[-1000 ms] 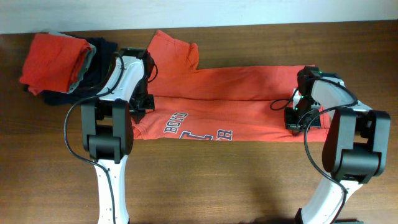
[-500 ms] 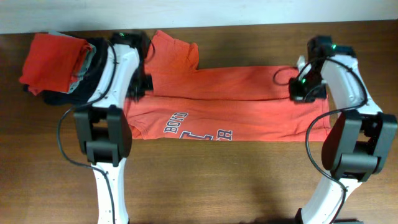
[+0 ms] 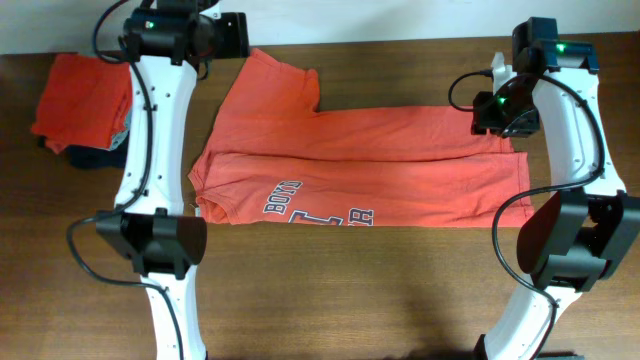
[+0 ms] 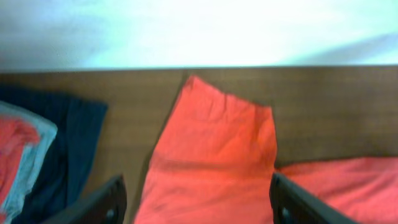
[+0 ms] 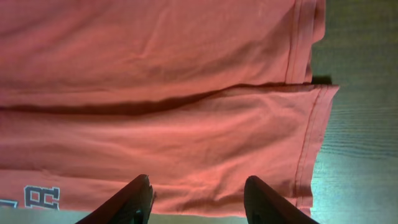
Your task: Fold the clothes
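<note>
The counter [image 3: 330,300] carries one orange-red T-shirt [image 3: 380,165] stretched left to right across its middle. The hem lies at the right and one sleeve [image 3: 270,85] sticks out toward the far left. The shirt lies flat and free, and a long crease runs along its length. In the right wrist view the far half sits as a separate layer, its hem a little short of the hem below. The near edge cuts through the navy-and-white lettering [image 3: 318,207], so the shirt seems doubled there. I judge it a lengthwise fold just laid down, with the sleeve not yet tucked in.

Both arms are at the far side of the shirt, clear of it, which suits a release. The left arm [image 3: 150,150] reaches to the far edge of the counter beside the sleeve. Its left fingers [image 4: 106,202] are spread wide with nothing between them. The right arm [image 3: 575,120] hangs over the hem end. Its right fingers [image 5: 134,199] are likewise parted and hold nothing.

No box or basket is in view. A stack at the far left serves as the finished place. A folded orange-red shirt [image 3: 85,95] tops a pale grey garment [image 4: 31,162] and a dark navy garment [image 4: 68,143].
</note>
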